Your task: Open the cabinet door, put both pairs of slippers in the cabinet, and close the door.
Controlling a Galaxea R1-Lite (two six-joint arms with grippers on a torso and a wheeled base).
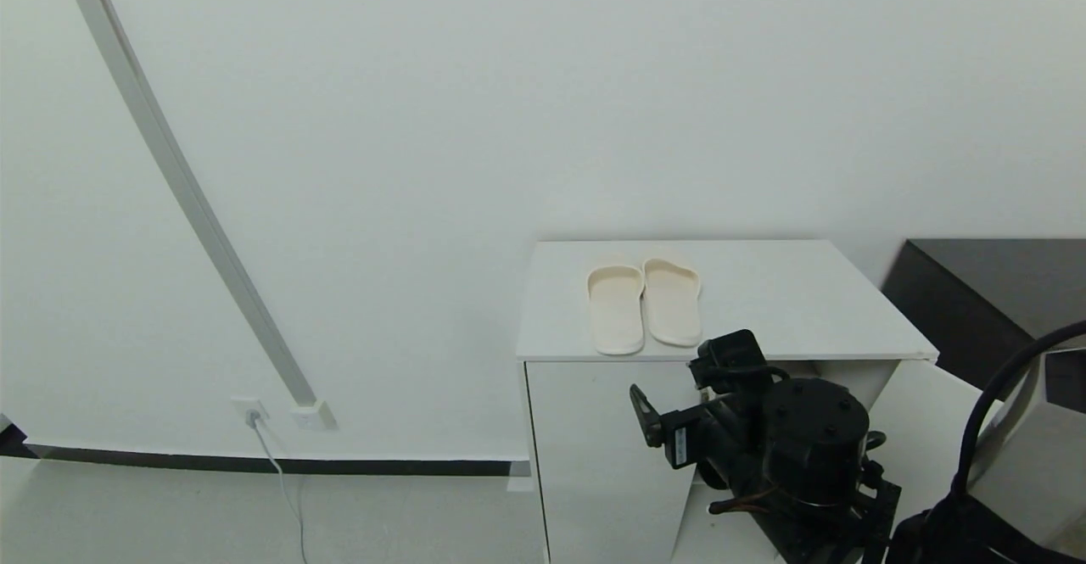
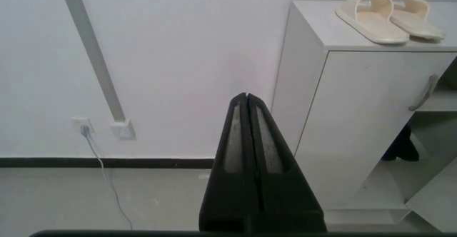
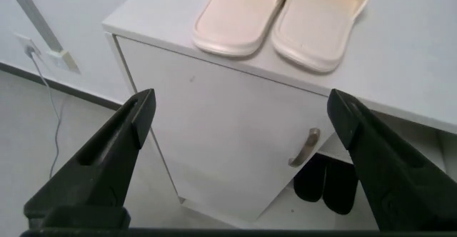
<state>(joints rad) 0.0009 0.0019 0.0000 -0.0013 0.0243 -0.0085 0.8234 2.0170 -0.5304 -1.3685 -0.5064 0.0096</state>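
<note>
Our right gripper gapes before the white cabinet; our left gripper is pressed together. Cream slippers lie atop, centre-right in the head view; black slippers, we think, sit inside.

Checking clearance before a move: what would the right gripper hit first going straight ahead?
Most likely the closed cabinet door, just below the top edge where the cream slippers lie. The right gripper, open, faces that panel; depth is unclear.
</note>
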